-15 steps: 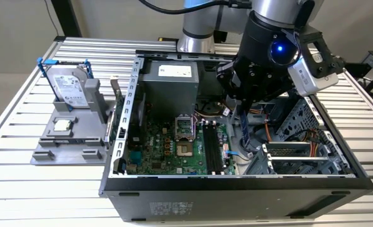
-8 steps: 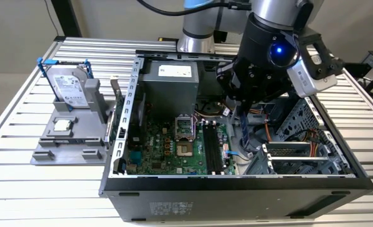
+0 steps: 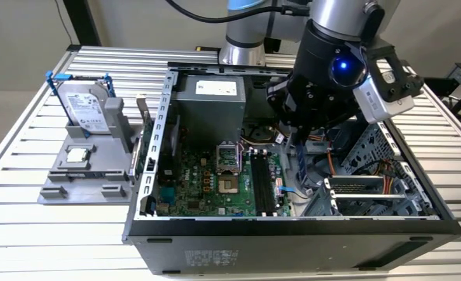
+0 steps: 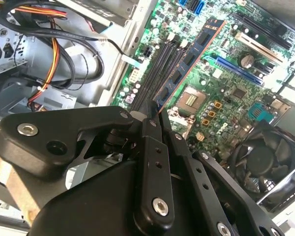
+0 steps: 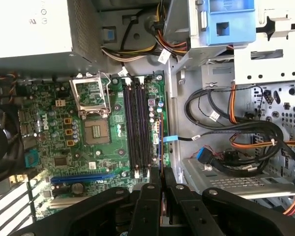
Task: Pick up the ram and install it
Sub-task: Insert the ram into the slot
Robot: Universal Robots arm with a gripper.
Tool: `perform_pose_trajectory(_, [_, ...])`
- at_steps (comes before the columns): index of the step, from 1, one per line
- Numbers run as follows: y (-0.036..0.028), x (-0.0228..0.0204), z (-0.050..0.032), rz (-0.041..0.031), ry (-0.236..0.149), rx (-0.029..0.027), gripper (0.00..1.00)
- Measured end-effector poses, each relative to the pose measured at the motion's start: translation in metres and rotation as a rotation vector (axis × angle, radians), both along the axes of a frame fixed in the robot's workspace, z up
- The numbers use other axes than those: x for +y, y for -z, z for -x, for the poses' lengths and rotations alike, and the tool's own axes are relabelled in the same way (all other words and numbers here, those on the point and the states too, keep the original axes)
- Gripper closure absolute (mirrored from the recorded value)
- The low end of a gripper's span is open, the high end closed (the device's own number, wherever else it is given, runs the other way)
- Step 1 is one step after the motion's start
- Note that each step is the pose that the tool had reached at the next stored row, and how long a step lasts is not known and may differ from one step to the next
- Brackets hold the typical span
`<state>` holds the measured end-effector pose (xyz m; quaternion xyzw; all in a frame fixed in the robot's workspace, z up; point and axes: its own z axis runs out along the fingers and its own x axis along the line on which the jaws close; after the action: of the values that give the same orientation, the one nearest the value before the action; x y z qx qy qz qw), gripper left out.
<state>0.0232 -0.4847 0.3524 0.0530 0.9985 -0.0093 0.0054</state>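
Slatted aluminium table (image 3: 27, 146) fills my exterior view, and on it lies an open computer case (image 3: 293, 234) with its motherboard (image 3: 207, 181) facing up. Toward the table's edge on the exterior view's left I see a grey holder (image 3: 82, 175); a silver hard drive (image 3: 86, 105) with blue rails stands upright in it, and a small square processor chip (image 3: 78, 154) lies flat on it in front of the drive.

My arm reaches down into the case from the far edge of the table, and the gripper (image 3: 299, 153) hangs over the motherboard's edge nearest the drive-cage side of the case.

In the second wrist view the gripper (image 4: 155, 110) has its black fingers (image 4: 148, 129) pressed together on the ram (image 4: 189, 56), a long dark stick with an orange-gold edge running away from the fingertips. The stick is held lengthwise along the black memory slots (image 4: 160, 69), just beside them on the side away from the processor socket (image 4: 191, 101). It hangs clear of the slots.

In the first wrist view the fingers (image 5: 151, 199) are clamped close together at the near end of the memory slots (image 5: 136, 130), and the open socket (image 5: 96, 132) sits beside those slots. Orange and black cables (image 5: 236, 132) loop through the metal bay on the other side.
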Motion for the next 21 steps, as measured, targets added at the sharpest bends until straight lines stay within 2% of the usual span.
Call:
perform_pose_trajectory(7, [0.0062,0.0000,0.0000,0.0001,0.000,0.0000,1.00])
perform_pose_trajectory(15, [0.0169,0.0002,0.0031,0.0010,-0.001,-0.0001,1.00])
perform_pose_trajectory(21, [0.0277,0.0054,0.0040,0.0008,-0.004,-0.0002,1.00])
